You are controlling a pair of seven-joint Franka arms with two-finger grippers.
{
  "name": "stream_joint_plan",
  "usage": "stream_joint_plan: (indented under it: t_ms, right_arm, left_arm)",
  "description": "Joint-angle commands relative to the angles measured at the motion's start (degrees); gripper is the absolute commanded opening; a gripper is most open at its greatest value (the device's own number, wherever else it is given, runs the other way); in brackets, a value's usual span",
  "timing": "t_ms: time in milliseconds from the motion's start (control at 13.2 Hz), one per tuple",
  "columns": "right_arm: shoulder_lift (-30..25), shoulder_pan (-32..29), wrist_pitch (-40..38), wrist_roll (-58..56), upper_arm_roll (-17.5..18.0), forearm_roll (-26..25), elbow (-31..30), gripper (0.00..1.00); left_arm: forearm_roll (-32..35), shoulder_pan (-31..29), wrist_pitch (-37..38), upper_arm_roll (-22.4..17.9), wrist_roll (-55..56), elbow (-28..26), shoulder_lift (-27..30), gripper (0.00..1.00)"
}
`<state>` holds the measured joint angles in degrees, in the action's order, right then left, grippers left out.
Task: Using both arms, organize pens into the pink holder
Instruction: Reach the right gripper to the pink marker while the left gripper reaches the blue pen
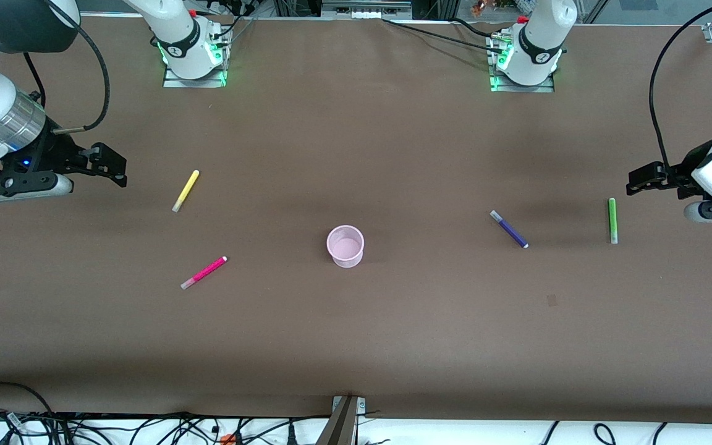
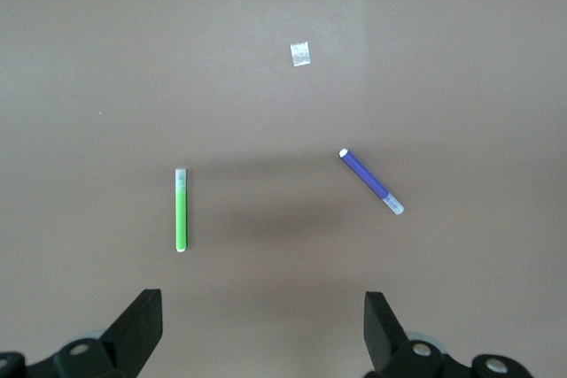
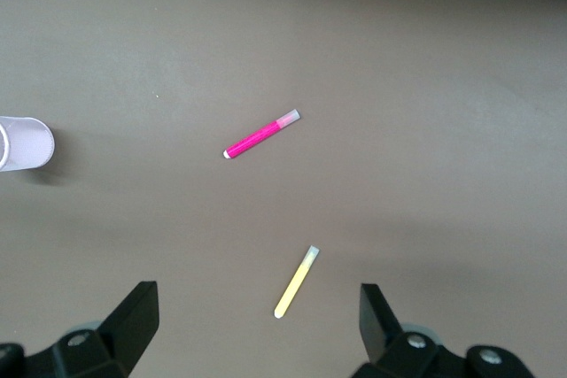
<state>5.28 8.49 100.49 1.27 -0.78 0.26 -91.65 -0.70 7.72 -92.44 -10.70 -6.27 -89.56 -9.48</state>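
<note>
The pink holder [image 1: 345, 245] stood upright and empty near the middle of the table [image 1: 356, 346], open end up, where both arms could reach it. The four pens lay flat and well apart around it. Taking the holder as the clock's centre in the front view, the yellow pen [image 1: 185, 191] lay at about ten o'clock and the pink pen [image 1: 204, 272] at about eight, both toward the right arm's end. The purple pen [image 1: 509, 229] lay at about three o'clock and the green pen [image 1: 612, 220] farther out the same way, toward the left arm's end. That split looked meant to give each arm two pens.

The right gripper [image 1: 112, 170] hung over the table at its own end, just past the yellow pen, jaws spread wide and empty. The left gripper [image 1: 640, 180] hung over its end near the green pen, also spread wide with nothing between its fingers. No pen was in the holder yet.

The left wrist view showed the green pen [image 2: 181, 210] and purple pen [image 2: 371, 181] ahead of the spread fingers [image 2: 142, 325], plus a small pale square [image 2: 300, 55] on the table that read only as a faint dark mark from the front. The right wrist view caught the pink pen [image 3: 261, 134], the yellow pen [image 3: 296, 282] and the holder's edge [image 3: 25, 142].
</note>
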Motion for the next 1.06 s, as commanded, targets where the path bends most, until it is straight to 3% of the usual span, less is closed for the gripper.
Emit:
stream_joint_plan:
  t_ms: [0,380,608,760,988]
  right_arm:
    - [-1.4,0.0,0.1,2.0,-0.1,-1.1,-2.5,1.00]
    - [1.2,-0.1,1.8,1.5,-0.4,-1.5,-0.9,1.00]
    - [8.9,-0.6,2.9,1.5,-0.4,-2.0,-0.8,1.00]
    - [11.2,-1.1,3.2,2.3,-0.6,-2.5,-1.1,1.00]
    - [17.5,-2.2,7.8,4.5,-0.6,-1.4,-1.5,1.00]
  left_arm:
    - [1.7,0.3,2.0,1.2,-1.0,0.4,0.3,1.00]
    - [1.3,0.3,2.3,2.0,-0.5,0.4,0.1,1.00]
    - [-2.2,-0.1,2.2,2.0,1.5,0.3,-0.7,1.00]
    - [-4.5,-0.6,2.1,1.9,2.4,0.1,-2.1,1.00]
    - [-6.2,0.0,1.0,1.9,15.5,-0.5,-7.7,1.00]
